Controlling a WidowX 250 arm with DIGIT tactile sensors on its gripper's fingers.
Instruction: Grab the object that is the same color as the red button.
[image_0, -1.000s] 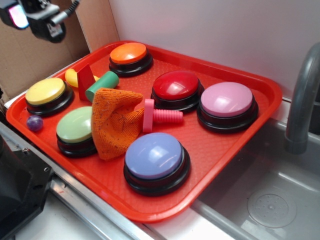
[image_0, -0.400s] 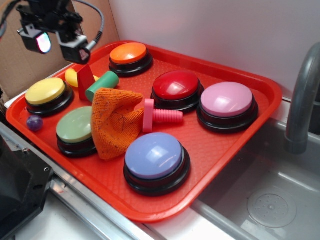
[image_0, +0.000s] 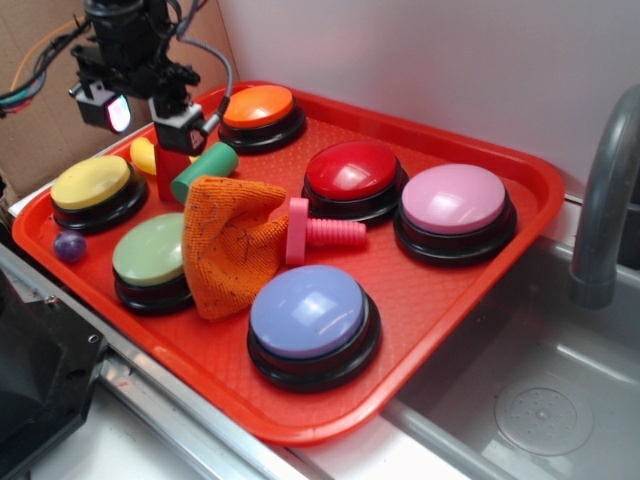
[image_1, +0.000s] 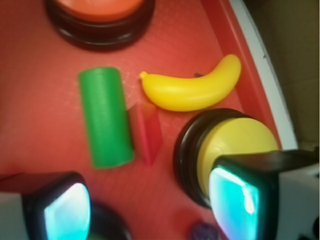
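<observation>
Gripper (image_0: 140, 112) has moved lower and rightward at upper left, fingers spread, empty, above the red block (image_0: 172, 165) | block lies between green cylinder (image_0: 203, 171) and banana (image_1: 192, 91) | red tray (image_0: 470, 300) holds 6 buttons, including red button (image_0: 352, 170)

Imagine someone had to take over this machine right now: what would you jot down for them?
Gripper: open, empty, hovering above the dark-red block.
Block: on the red tray, between the green cylinder and the yellow button, just below the toy banana. The matching red button sits mid-tray.
Done: gripper lined up over the block.
Left: lower, close on the block, lift, probably without nudging the cylinder beside it.
</observation>
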